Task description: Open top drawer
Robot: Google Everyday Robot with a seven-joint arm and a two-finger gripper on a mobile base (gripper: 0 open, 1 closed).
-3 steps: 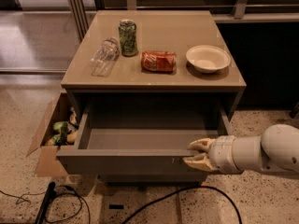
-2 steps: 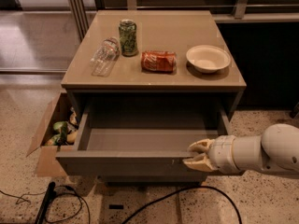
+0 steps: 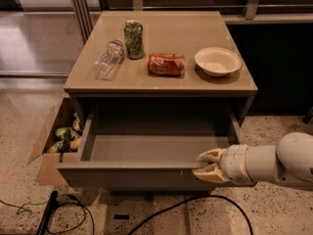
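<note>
The top drawer (image 3: 127, 176) of the grey-brown cabinet is pulled far out toward me, and its grey interior (image 3: 151, 148) shows nothing inside. My gripper (image 3: 204, 165) comes in from the right on a white arm (image 3: 274, 163). It sits at the right part of the drawer front's top edge, with one pale finger (image 3: 212, 155) over the inner side and the other below on the outer face, clamped on the front panel. The lower drawers are hidden under the open one.
On the cabinet top (image 3: 166, 84) are a green can (image 3: 133, 39), a lying clear plastic bottle (image 3: 109, 58), a lying red can (image 3: 166, 64) and a white bowl (image 3: 217, 61). An open cardboard box (image 3: 49, 131) with items stands at the left. Black cables (image 3: 161, 212) lie on the floor in front.
</note>
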